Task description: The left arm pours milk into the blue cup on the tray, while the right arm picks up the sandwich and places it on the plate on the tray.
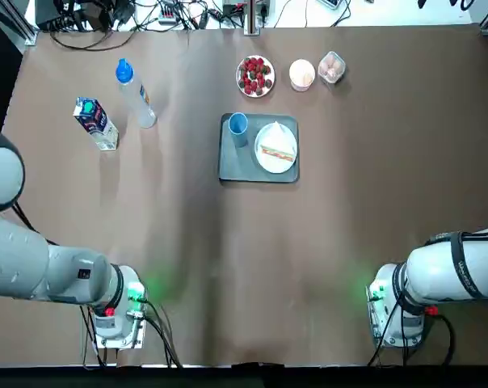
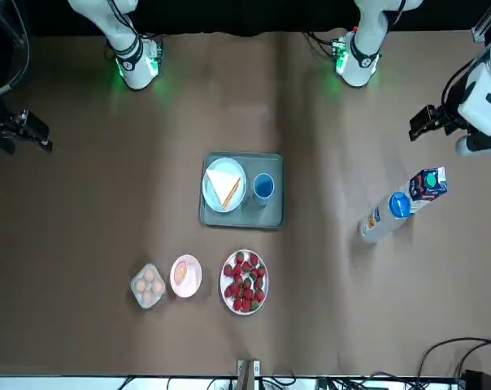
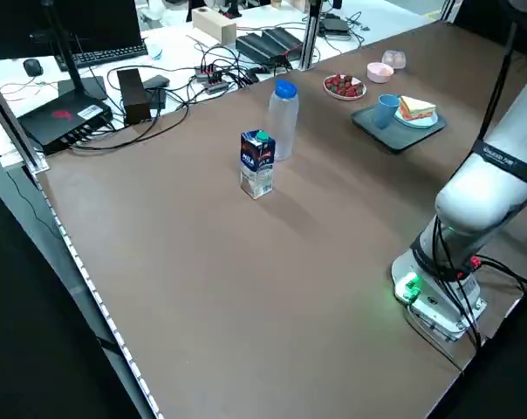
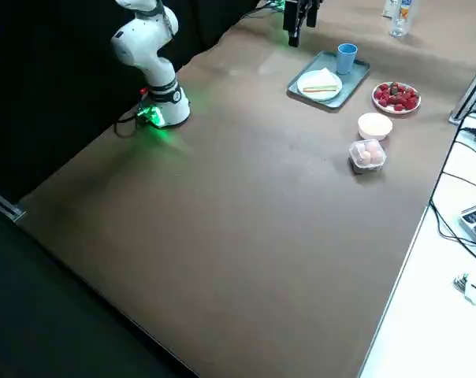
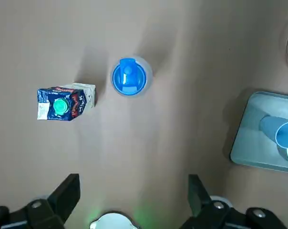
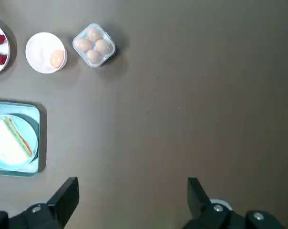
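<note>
While the left pincer [image 5: 134, 198] hangs spread and empty, milk [image 5: 66, 102] upright ahead of it, the right pincer [image 6: 133, 198] also apart, sandwich [image 6: 13, 138] beyond it on the plate [image 6: 27, 128]

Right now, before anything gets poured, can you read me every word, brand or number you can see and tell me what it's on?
"MILK", on the milk carton.
Red lettering on the same carton: too blurred to read.
Label on the clear bottle: too small to read.
Print on the left arm's dark band: too small to read.
</note>
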{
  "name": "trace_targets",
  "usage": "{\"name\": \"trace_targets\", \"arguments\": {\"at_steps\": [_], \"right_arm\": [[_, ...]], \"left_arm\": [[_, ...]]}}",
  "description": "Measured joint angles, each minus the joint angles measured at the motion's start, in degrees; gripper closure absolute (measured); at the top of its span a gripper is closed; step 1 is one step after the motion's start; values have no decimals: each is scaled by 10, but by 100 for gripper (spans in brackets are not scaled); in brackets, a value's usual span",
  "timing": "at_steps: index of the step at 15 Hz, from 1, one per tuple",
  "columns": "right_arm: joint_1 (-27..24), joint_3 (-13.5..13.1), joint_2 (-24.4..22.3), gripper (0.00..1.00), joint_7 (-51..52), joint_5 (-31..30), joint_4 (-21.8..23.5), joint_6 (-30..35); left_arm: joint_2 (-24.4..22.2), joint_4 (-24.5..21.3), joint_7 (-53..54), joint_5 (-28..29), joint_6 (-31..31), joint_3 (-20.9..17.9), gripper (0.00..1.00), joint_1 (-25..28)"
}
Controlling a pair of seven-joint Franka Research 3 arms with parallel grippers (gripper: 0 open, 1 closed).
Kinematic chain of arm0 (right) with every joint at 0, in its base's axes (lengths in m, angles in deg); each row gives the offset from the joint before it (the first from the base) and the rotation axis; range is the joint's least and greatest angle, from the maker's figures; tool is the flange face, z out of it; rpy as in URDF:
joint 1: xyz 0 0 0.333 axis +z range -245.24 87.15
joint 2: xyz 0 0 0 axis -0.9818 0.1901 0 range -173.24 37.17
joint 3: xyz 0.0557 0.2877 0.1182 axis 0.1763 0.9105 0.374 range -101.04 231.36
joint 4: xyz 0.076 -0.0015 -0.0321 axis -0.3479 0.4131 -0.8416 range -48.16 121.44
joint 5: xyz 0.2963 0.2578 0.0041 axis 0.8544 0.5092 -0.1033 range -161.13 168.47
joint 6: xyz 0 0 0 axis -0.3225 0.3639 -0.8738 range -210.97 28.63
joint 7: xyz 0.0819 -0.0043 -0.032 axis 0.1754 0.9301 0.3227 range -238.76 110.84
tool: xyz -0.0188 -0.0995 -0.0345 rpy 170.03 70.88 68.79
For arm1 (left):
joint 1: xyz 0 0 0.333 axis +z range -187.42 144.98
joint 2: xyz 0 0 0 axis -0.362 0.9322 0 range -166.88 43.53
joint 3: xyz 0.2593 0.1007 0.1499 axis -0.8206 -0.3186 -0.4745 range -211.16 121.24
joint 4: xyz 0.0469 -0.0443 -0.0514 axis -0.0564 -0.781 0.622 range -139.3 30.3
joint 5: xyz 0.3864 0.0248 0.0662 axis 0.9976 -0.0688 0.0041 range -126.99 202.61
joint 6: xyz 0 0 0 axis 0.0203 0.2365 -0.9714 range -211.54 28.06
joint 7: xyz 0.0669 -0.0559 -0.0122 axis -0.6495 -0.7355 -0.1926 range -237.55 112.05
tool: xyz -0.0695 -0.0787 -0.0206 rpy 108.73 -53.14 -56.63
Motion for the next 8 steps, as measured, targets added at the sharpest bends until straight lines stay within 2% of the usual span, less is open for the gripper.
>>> {"name": "trace_targets", "arguments": {"at_steps": [3,8], "right_arm": [[0,0,0,0,0,0,0,0],[0,0,0,0,0,0,0,0]], "left_arm": [[-20,-27,0,-1,-13,0,0,-1],[-14,-23,5,-1,-27,0,0,-5]]}}
